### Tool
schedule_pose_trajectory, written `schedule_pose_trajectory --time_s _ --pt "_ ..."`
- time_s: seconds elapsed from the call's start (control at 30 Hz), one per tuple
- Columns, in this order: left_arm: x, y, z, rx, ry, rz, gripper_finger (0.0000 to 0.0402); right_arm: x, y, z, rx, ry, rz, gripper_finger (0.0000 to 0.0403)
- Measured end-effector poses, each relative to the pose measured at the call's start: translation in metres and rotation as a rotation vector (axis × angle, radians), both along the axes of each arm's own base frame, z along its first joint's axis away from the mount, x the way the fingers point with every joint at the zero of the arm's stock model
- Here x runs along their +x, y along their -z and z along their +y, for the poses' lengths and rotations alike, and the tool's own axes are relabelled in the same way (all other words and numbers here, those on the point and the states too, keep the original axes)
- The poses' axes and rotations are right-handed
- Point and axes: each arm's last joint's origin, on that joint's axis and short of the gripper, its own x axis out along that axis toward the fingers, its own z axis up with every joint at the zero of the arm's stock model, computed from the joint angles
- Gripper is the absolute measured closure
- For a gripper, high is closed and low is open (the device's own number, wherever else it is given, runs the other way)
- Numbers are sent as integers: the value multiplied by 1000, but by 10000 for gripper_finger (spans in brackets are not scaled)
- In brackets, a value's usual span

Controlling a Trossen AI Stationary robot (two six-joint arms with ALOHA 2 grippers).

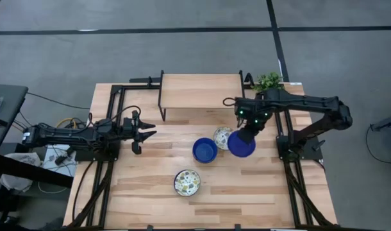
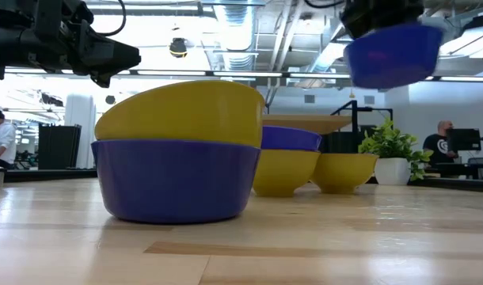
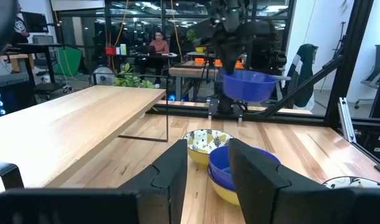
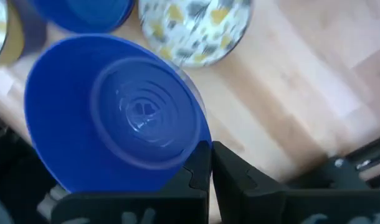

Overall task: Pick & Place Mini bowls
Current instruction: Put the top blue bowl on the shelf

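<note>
Light wooden table point(image 1: 259, 186) with visible plank seams, standing on a grey floor point(image 1: 183, 45) crossed by dark lines. A raised wooden shelf point(image 1: 199, 91) on a thin black frame occupies the table's far edge. A small green leafy plant point(image 1: 268, 81) in a white pot stands at the far right corner, beside the shelf. In the room beyond, a seated person point(image 3: 157, 43) is at a desk.

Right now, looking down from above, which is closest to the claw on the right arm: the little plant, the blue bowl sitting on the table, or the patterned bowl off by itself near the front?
From the right gripper, which holds a blue bowl in the air:
1. The blue bowl on the table, just beside it toward the table's middle.
2. The small plant, at the back edge behind the arm.
3. The lone patterned bowl, toward the front edge.
</note>
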Motion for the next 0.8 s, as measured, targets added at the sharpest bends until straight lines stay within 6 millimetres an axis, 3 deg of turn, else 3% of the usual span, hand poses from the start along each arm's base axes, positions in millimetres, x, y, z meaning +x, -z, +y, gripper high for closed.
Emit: schedule_pose_trajectory --time_s 0.4,0.8 --pt "0 0 0 0 0 0 286 -1 -2 53 80 -6 42 403" --pt "0 0 0 1 -1 0 286 1 -2 66 87 0 21 403"
